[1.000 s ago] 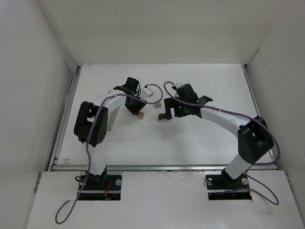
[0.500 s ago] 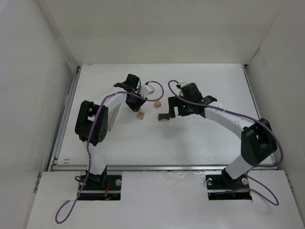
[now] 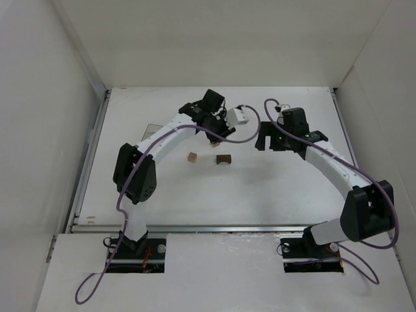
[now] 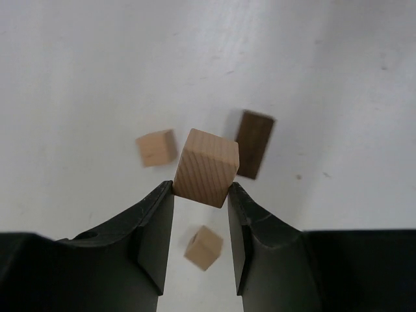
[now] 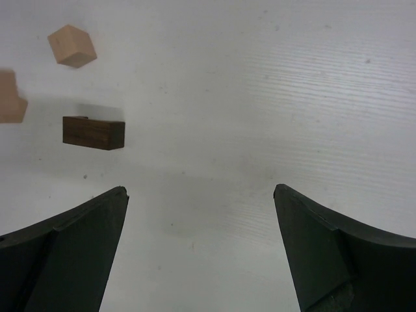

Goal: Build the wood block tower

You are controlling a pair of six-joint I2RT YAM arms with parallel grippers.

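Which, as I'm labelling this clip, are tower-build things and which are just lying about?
Job:
held tan cube, in the left end effector
left tan cube
near tan cube
dark brown block

Lying about:
purple cable, rig wiring
white table, only bearing them

The held cube (image 4: 207, 168), pinched in my left gripper (image 4: 201, 187), is bare pale wood. It looks unvarnished and matt, with fine straight grain showing on its near face. At its one o'clock lies the dark brown piece (image 4: 253, 143), also wood, smooth and dull. A second cube (image 4: 156, 147) at ten o'clock and a third cube (image 4: 203, 247) at six o'clock are the same light raw wood. My fingers (image 4: 155, 224) look like black matt plastic, faintly textured. The table (image 4: 78, 71) is white and matt, with fine faint streaks.
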